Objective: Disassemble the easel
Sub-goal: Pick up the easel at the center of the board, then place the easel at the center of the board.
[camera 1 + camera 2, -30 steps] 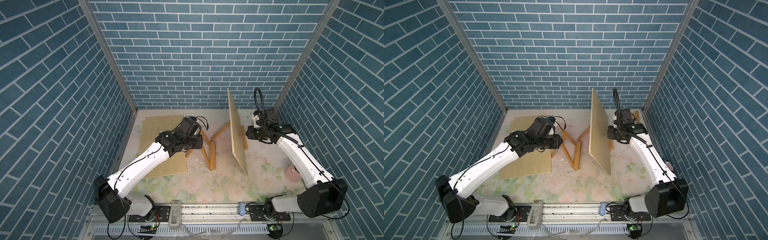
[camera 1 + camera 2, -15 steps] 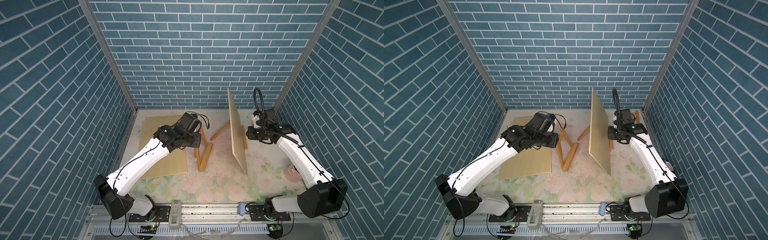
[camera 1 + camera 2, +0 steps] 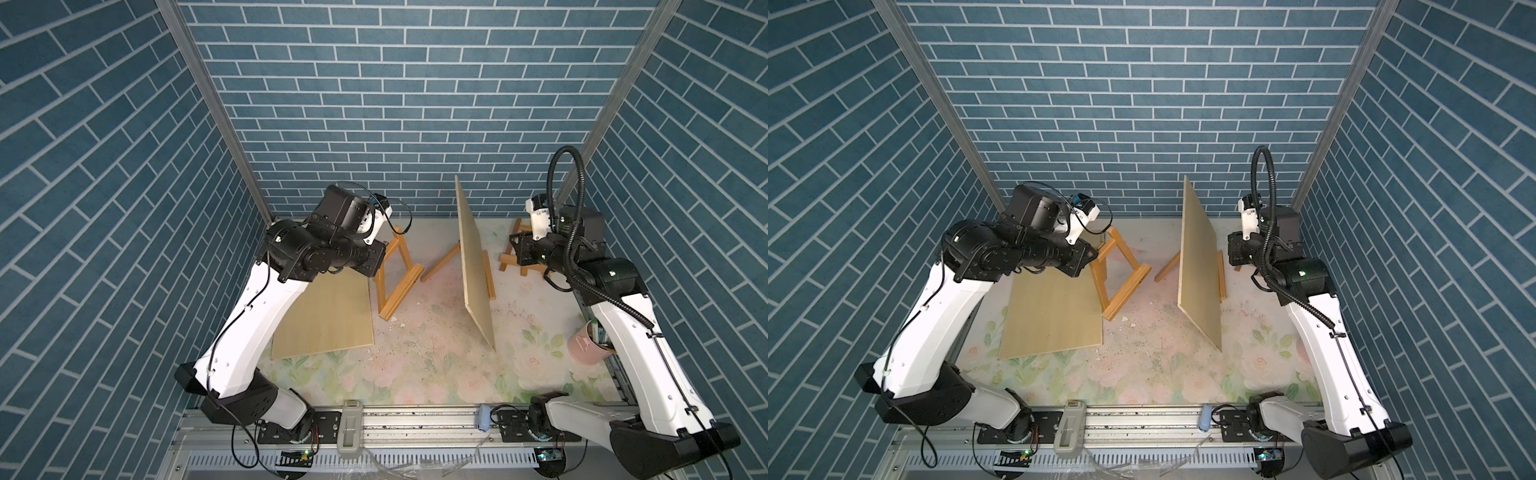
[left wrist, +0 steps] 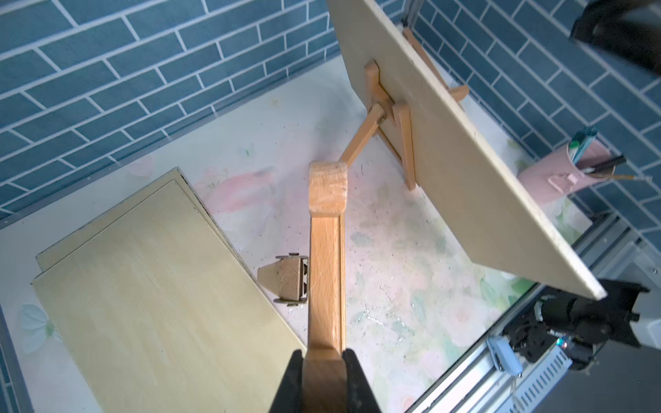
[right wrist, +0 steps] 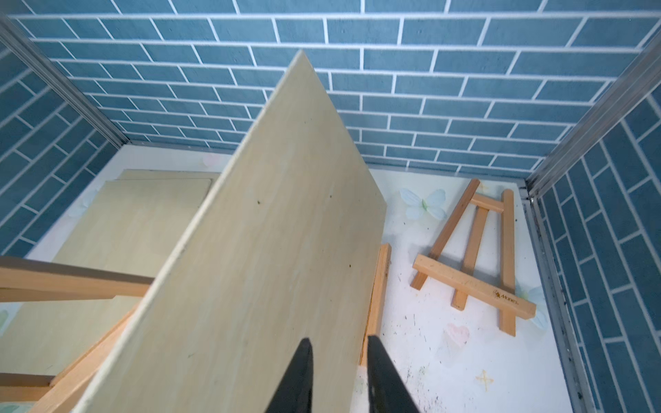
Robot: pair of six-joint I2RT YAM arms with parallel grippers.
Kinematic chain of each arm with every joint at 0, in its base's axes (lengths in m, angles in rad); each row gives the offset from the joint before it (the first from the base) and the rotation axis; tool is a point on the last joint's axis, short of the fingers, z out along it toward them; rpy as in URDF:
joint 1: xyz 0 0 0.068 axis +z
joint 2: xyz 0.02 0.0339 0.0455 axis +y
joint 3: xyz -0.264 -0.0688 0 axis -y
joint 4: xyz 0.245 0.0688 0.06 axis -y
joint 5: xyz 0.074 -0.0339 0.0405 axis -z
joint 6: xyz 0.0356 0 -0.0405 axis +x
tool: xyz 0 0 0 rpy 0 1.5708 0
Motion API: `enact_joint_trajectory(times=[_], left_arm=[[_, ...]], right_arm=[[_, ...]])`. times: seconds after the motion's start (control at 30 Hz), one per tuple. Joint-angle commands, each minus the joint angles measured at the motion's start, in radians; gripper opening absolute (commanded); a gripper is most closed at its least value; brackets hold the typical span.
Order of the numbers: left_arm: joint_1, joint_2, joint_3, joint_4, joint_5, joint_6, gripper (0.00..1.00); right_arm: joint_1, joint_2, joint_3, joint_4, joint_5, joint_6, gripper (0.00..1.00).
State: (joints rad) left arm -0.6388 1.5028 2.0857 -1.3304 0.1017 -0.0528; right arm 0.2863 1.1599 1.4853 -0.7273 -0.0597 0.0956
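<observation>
The left claw [image 4: 323, 357] is clamped on one leg of the held easel [image 3: 403, 293], near that leg's top. This easel hangs tilted, its ledge end low and just beside the flat boards [image 3: 328, 320] that lie on the left of the counter [image 3: 415, 365]. I cannot tell whether the ledge touches the counter. In the left wrist view its back leg is swung out from the frame at the hinge.

The board [image 3: 473, 266] stands near upright in the middle of the counter, leaning on the standing easel [image 4: 402, 136]. That easel's back leg props out toward the held easel, and the two are apart.

The right claw [image 5: 338, 339] is near the board's right face, its fingers a narrow gap apart with nothing seen between them. In both top views it is clear of the board. The flat easel [image 5: 475, 282] lies folded on the counter by the right wall, close under this arm. A pink cup [image 3: 586, 349] of brushes sits nearer the front right.
</observation>
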Motion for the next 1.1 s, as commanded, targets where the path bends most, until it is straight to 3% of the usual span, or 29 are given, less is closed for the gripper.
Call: enact_joint_trajectory(times=[0.0, 0.17, 0.47, 0.67, 0.8, 1.07], left_arm=[[0.064, 0.018, -0.003, -0.053, 0.081, 0.107, 0.0], [0.194, -0.007, -0.042, -0.011, 0.27, 0.173, 0.0], [0.201, 0.093, 0.018, -0.135, 0.513, 0.283, 0.0], [0.201, 0.175, 0.073, -0.223, 0.566, 0.343, 0.0], [0.2, 0.213, 0.09, -0.251, 0.693, 0.384, 0.0], [0.218, 0.362, 0.079, -0.282, 0.7, 0.439, 0.0]], right_arm=[[0.004, 0.006, 0.017, 0.03, -0.022, -0.031, 0.27], [0.005, 0.006, 0.005, 0.013, -0.022, -0.025, 0.27], [0.005, 0.008, -0.025, 0.016, -0.019, -0.006, 0.27], [0.005, 0.023, -0.019, 0.01, -0.013, 0.003, 0.27], [0.005, 0.026, -0.019, 0.002, 0.002, 0.005, 0.27], [0.005, 0.032, -0.019, -0.009, 0.018, 0.014, 0.27]])
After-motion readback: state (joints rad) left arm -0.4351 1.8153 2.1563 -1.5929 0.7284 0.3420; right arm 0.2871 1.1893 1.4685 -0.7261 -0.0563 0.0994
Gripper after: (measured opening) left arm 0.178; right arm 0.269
